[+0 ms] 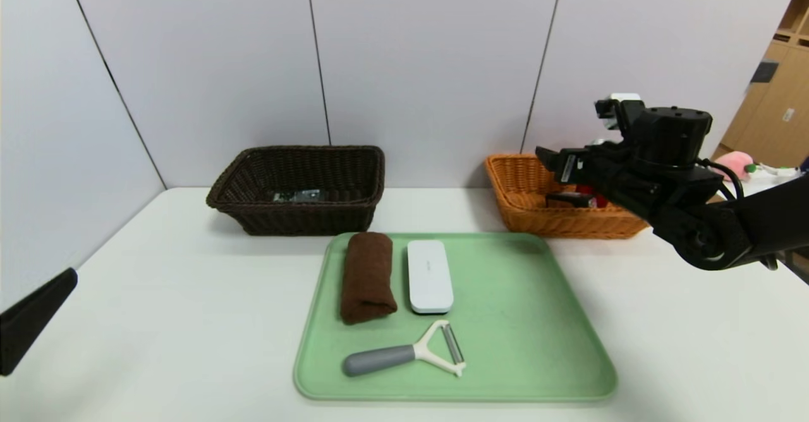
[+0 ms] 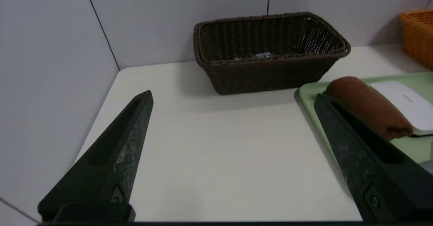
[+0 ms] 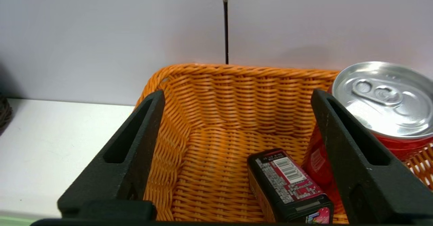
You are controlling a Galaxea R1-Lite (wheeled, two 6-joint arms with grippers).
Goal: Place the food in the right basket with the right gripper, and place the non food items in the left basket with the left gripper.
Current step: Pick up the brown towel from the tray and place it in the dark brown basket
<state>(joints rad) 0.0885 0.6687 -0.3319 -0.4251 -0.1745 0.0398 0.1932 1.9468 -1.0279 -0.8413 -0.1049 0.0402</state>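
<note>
A brown rolled towel (image 1: 366, 277), a white flat case (image 1: 429, 275) and a grey-handled peeler (image 1: 411, 354) lie on the green tray (image 1: 543, 346). The dark left basket (image 1: 297, 189) holds a small flat item (image 1: 297, 195). The orange right basket (image 1: 524, 207) holds a red can (image 3: 382, 107) and a black and red box (image 3: 287, 185). My right gripper (image 3: 236, 97) is open and empty above that basket (image 3: 216, 117). My left gripper (image 2: 233, 97) is open and empty over the table's left side.
Grey panel walls stand behind the baskets. The white table (image 1: 158, 295) has bare room to the left and right of the tray. A pink toy (image 1: 733, 163) and wooden shelving stand off the table at the far right.
</note>
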